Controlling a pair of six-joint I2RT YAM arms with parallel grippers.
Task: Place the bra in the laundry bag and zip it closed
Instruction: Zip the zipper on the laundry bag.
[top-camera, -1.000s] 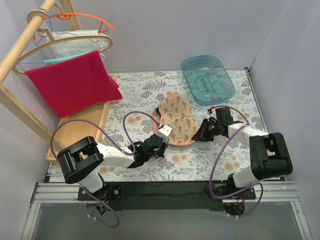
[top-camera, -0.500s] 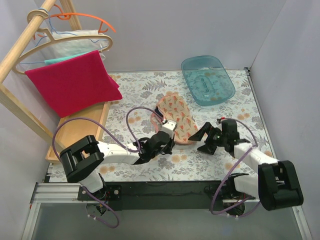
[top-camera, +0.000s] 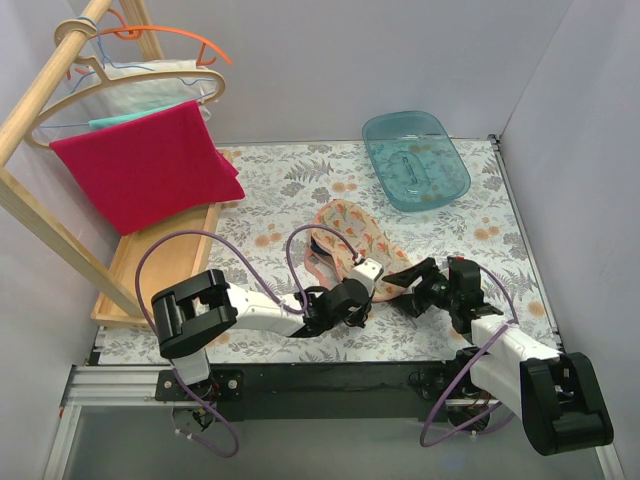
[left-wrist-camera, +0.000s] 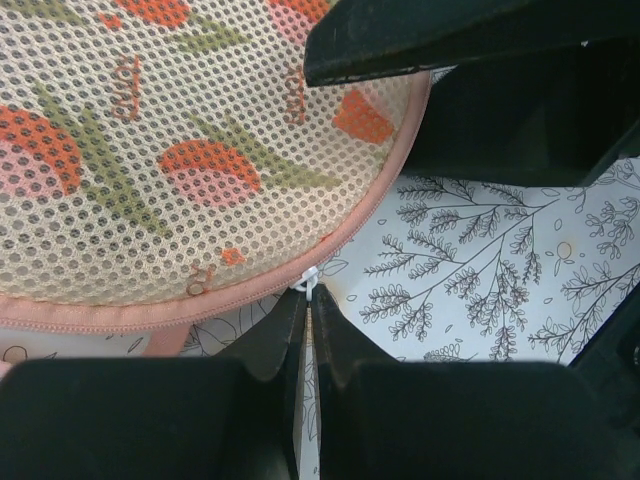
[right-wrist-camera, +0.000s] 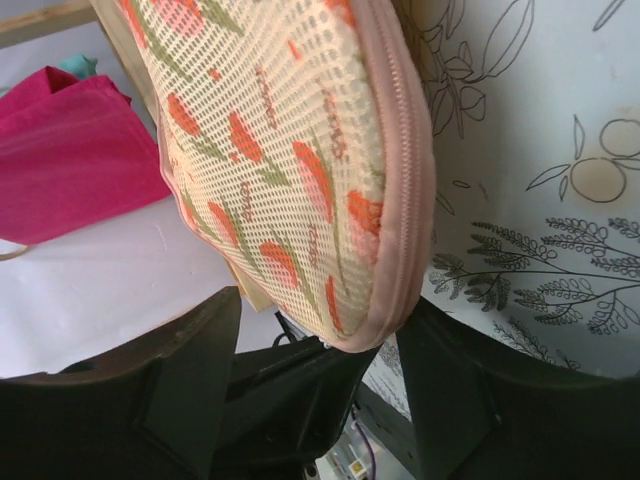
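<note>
Laundry bag (top-camera: 350, 240): peanut-shaped floral mesh, pink zipper rim. Left gripper (left-wrist-camera: 308, 300) pinched white zipper pull (left-wrist-camera: 305, 282); right gripper (right-wrist-camera: 320, 335) straddled end, grip unclear.

Desk (top-camera: 270, 195) with floral-print cover. Translucent teal tub (top-camera: 415, 160) at far right. Peach floral laundry bag (top-camera: 352, 235) near centre. Wooden rack base (top-camera: 165, 262) along left edge.

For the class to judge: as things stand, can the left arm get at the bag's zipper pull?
Most likely yes. In the left wrist view the left pincer is closed on the small white pull at the bag rim, with nothing in between.
</note>
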